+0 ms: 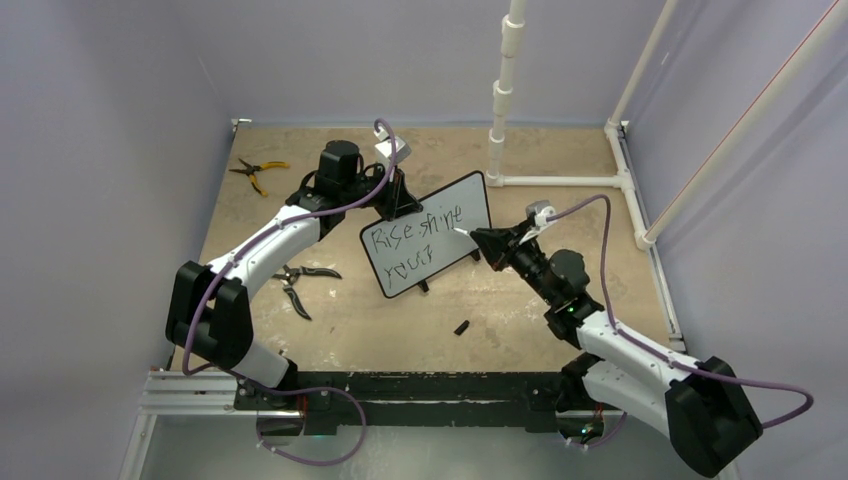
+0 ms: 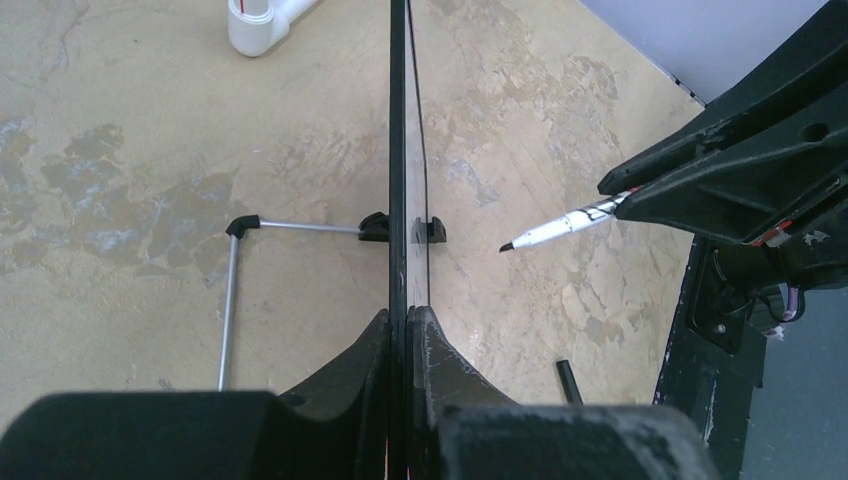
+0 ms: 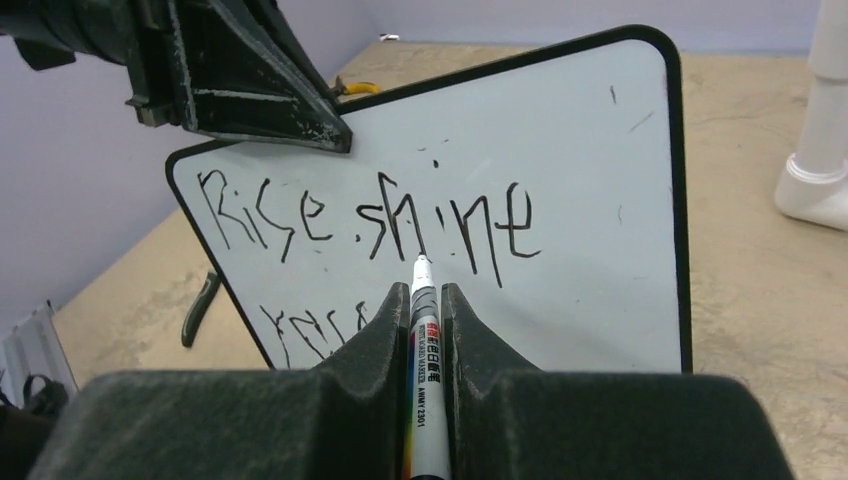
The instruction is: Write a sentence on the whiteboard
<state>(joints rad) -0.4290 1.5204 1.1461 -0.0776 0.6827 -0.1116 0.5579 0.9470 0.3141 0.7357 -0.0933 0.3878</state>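
As left claw (image 2: 408,320) clamps whiteboard (image 3: 600,150), marker (image 2: 565,225) hovers.

The whiteboard (image 1: 455,200), white with a thin black frame and rounded corners, stands upright near the centre of the worktop (image 1: 350,340), its long edge running from 8 to 2 o'clock. The sentence (image 3: 370,215), in black marker, slants across it in two lines: "Rise shine" above and "your" toward the 7 o'clock corner.

Top cam looks down over the whole table (image 1: 400,340) from behind. Left wrist cam: whiteboard (image 2: 400,150) edge-on between its jaws. Right wrist cam: same whiteboard's front, close past its jaws.
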